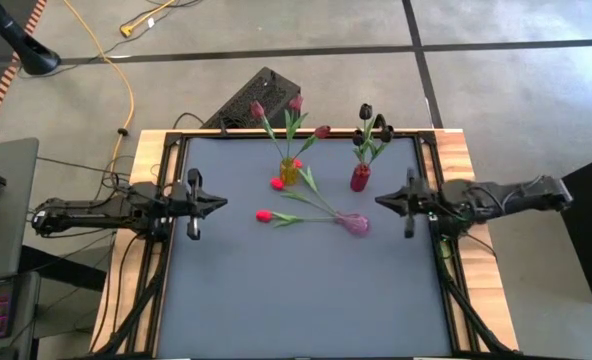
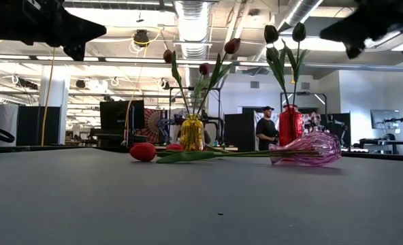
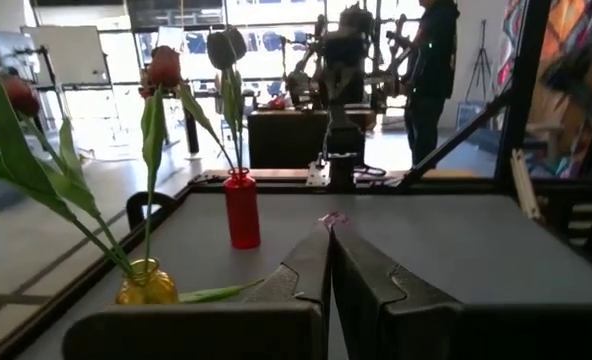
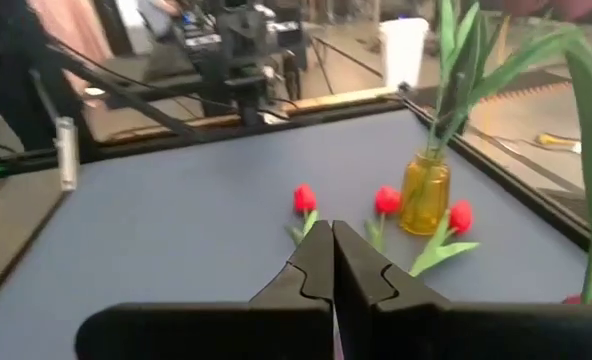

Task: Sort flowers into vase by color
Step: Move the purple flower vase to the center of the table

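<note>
A yellow glass vase stands near the far edge and holds maroon-pink tulips. To its right a red vase stands with black tulips. A pink glass vase lies on its side at mid-table. Red tulips stick out of its mouth, their heads lying on the mat. My left gripper hovers shut at the table's left. My right gripper hovers shut at the right, just beside the fallen vase.
The grey mat has open room toward the near edge. A black box sits just beyond the far edge. A black frame borders the mat. A person stands in the room behind.
</note>
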